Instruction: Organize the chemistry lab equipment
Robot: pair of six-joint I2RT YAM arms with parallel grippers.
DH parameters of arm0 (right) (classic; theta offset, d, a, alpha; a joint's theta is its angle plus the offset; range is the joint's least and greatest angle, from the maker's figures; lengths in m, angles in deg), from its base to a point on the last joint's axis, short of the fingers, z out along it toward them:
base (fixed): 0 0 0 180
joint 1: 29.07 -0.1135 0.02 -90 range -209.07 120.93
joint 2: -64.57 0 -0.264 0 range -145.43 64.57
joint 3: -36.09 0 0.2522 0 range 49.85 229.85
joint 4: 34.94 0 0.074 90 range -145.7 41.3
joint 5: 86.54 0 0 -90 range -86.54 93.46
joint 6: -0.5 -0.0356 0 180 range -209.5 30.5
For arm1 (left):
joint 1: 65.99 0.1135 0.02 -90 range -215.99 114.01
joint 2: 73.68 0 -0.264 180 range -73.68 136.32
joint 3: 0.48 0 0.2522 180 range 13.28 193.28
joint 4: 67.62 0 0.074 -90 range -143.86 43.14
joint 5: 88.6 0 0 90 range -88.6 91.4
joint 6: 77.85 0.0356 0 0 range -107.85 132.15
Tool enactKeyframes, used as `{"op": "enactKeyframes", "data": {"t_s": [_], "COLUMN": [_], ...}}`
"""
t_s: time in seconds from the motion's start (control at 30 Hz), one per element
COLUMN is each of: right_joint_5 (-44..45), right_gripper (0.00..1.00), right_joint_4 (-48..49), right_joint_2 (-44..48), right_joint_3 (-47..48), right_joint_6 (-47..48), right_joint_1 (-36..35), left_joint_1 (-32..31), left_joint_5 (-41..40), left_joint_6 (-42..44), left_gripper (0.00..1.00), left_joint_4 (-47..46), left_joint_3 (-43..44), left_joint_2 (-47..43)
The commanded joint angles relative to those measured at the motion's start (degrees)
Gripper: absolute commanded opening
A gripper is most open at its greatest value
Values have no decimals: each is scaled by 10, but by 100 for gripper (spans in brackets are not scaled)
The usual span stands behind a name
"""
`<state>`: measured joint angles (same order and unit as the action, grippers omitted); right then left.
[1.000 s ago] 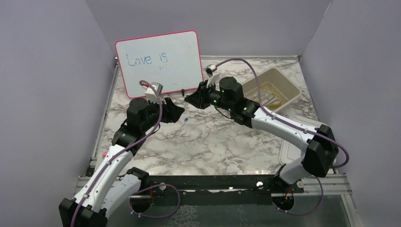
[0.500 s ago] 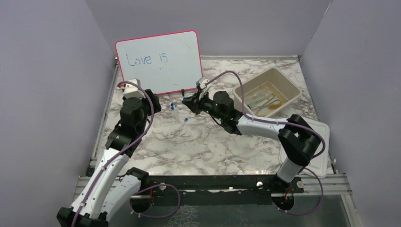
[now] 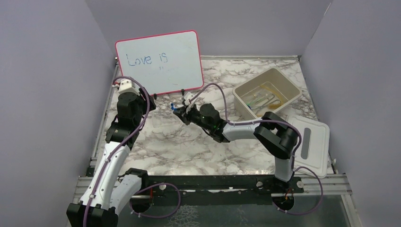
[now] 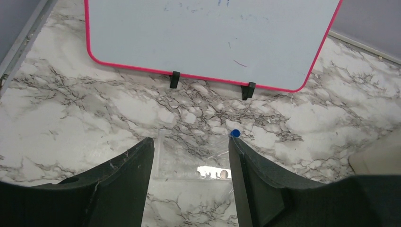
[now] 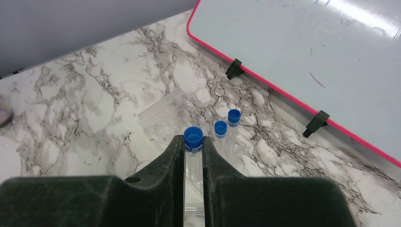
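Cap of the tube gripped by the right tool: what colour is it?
Blue cap; best in the right wrist view.

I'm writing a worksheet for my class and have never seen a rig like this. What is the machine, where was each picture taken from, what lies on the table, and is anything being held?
These are two robot arms bolted at the near edge of a marble table, each ending in a two-finger gripper. The wide picture looks down from above. The other two come from a camera on each wrist. On the table are a pink-framed whiteboard, a beige tub with items inside, its lid, and a clear rack with two blue-capped tubes upright. The right gripper pinches a third tube. The left gripper is open and empty.
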<state>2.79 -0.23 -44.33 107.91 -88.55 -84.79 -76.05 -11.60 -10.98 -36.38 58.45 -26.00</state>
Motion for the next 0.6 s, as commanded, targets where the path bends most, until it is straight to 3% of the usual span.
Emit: {"op": "enactKeyframes", "data": {"t_s": [0.0,0.57], "right_joint_5": [31,39], "right_gripper": [14,14], "right_joint_4": [39,34], "right_joint_2": [-24,-92], "right_joint_3": [24,69], "right_joint_6": [-5,-6], "right_joint_1": [-3,-4], "left_joint_1": [7,7], "left_joint_5": [43,51], "left_joint_6": [-4,-2], "left_gripper": [62,63], "left_joint_4": [0,6], "left_joint_3": [11,9], "left_joint_2": [2,-11]}}
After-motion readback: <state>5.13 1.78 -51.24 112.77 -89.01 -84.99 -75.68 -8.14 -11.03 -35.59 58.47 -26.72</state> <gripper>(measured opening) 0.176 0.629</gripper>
